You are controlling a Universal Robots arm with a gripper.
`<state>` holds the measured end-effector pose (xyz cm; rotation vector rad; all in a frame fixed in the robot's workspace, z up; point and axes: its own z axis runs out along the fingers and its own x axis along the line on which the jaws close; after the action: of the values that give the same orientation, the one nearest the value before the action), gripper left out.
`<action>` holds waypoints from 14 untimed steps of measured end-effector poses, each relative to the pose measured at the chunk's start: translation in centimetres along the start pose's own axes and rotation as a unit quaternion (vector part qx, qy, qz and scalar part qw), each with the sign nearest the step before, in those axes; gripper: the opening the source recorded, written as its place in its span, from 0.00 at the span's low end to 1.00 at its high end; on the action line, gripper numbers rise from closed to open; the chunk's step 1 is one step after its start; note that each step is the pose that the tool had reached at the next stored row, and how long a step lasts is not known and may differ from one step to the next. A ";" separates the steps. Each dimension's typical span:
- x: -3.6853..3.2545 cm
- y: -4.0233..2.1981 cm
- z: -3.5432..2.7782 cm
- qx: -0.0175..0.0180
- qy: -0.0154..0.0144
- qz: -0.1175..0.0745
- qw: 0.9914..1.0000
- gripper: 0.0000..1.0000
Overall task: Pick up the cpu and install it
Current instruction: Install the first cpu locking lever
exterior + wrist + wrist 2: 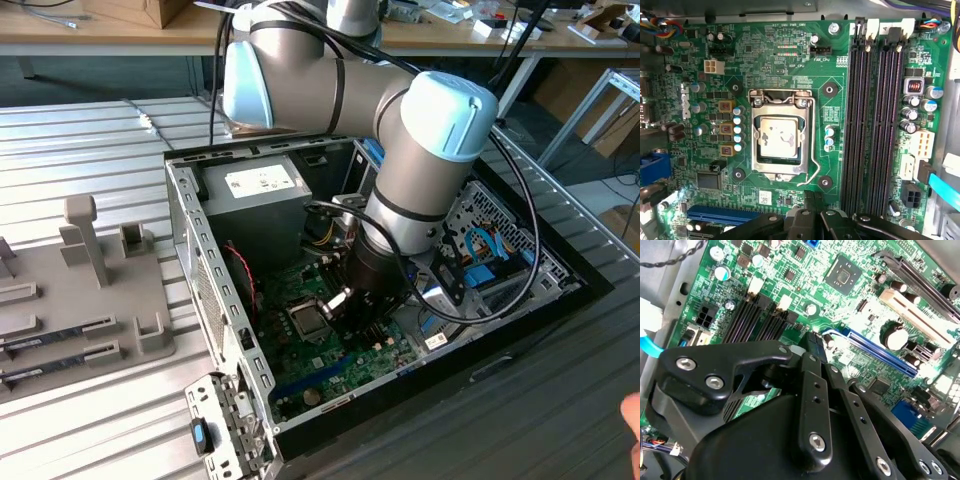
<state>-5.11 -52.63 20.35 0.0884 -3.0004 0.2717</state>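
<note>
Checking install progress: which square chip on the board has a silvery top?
The cpu, sitting in the metal-framed socket; the soldered chip is bare and dark.

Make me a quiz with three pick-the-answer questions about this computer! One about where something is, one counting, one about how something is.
1. Where is the cpu?
A) in the socket on the green board
B) on the grey tray
C) on the floor

2. How many long dark memory slots lie beside it?
A) two
B) four
C) six

3. The computer case is:
A) open
B) shut
C) upside down

Answers:
1 A: in the first wrist view, its silvery top sits inside the socket frame.
2 B: four slots run side by side.
3 A: in the exterior view, the board inside shows from above.
</note>
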 end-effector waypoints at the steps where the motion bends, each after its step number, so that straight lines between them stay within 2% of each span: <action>1: 0.04 0.08 -0.01 0.000 0.000 0.000 1.000 0.10; 14: 0.05 0.59 0.05 0.000 0.000 0.000 1.000 0.10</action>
<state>-5.21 -52.06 20.21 0.0884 -3.0006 0.2708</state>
